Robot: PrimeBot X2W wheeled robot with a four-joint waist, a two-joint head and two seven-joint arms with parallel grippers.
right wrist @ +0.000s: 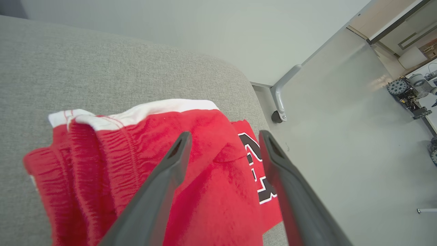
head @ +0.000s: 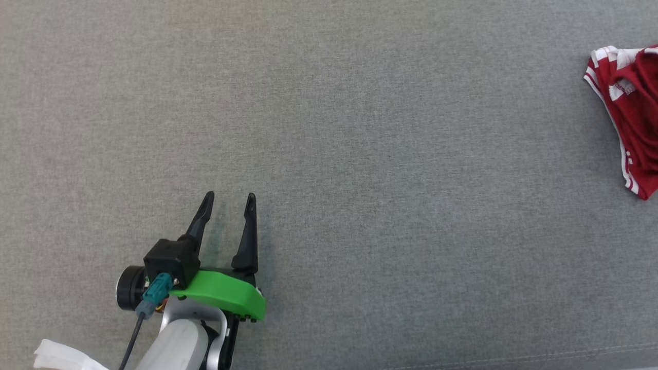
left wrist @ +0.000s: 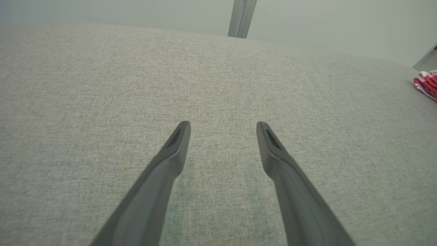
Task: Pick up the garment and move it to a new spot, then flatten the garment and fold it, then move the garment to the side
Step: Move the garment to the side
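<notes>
Hovering over the red garment [right wrist: 102,164], right pincer [right wrist: 223,135] is released; left pincer [head: 230,196] likewise, over grey fabric [head: 360,154].

One red garment [head: 629,113] with white trim, bearing one black number. One grey cloth-covered tabletop [head: 360,128]. Two grippers: the left gripper [head: 229,195] and the right gripper [right wrist: 224,134], each with two dark fingers, four fingers in all. On the left wrist, one green cover [head: 226,295] and one teal plug [head: 156,290] with one black cable [head: 131,341]. One white scrap [head: 56,357] at the lower left corner. One grey partition foot [right wrist: 283,85] with one black castor [right wrist: 276,117].
</notes>
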